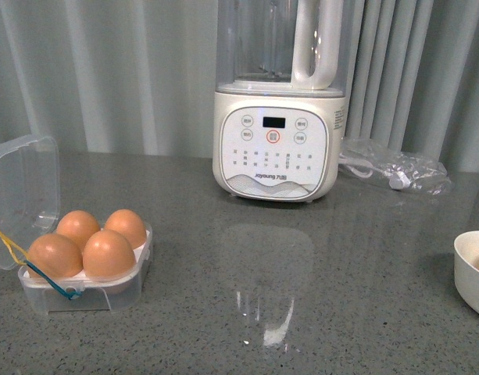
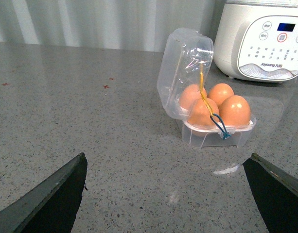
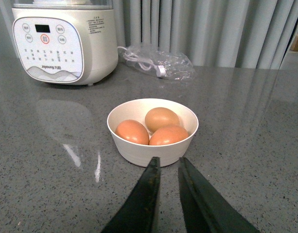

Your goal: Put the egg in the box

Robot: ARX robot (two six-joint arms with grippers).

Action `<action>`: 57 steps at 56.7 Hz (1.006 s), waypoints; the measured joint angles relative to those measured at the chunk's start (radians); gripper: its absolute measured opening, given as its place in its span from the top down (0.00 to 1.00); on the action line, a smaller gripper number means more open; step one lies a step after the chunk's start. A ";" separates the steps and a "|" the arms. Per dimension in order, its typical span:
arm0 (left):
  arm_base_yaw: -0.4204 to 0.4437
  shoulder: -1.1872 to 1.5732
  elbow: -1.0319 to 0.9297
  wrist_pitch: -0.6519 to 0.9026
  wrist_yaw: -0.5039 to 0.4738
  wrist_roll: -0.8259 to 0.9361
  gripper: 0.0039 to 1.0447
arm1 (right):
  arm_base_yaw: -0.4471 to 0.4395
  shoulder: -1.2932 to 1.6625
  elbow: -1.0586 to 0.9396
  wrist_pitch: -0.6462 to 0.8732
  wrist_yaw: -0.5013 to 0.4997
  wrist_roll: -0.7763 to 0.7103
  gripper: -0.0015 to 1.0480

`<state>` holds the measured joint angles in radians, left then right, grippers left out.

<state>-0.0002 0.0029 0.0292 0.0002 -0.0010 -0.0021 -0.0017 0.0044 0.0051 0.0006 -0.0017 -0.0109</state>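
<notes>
The box [image 1: 83, 297] stands at the table's left with its clear lid [image 1: 24, 187] hinged open, and several brown eggs [image 1: 108, 254] fill its cells. A yellow and blue elastic loop hangs over its front. In the left wrist view the box [image 2: 212, 138] lies ahead, well apart from my left gripper [image 2: 168, 194], which is open and empty. My right gripper [image 3: 168, 162] is shut on nothing, its tips just short of a white bowl [image 3: 139, 150] that holds three brown eggs [image 3: 162, 119]. Neither arm shows in the front view.
A cream blender [image 1: 274, 141] with a clear jug stands at the back centre. A clear plastic bag with a white cable [image 1: 395, 168] lies to its right. The white bowl [image 1: 472, 269] sits at the right edge of the grey stone tabletop [image 1: 302, 297]. Curtains hang behind.
</notes>
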 joint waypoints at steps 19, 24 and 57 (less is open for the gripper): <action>0.000 0.000 0.000 0.000 0.000 0.000 0.06 | 0.000 0.000 0.000 0.000 0.000 0.000 0.23; -0.002 0.003 0.001 -0.002 -0.007 -0.003 0.06 | 0.000 0.000 0.000 0.000 0.000 0.000 0.11; -0.071 0.467 0.281 -0.112 -0.315 -0.174 0.06 | 0.000 0.000 0.000 0.000 0.000 0.001 0.07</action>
<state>-0.0708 0.4698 0.3103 -0.1120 -0.3164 -0.1764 -0.0017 0.0044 0.0048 0.0002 -0.0017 -0.0097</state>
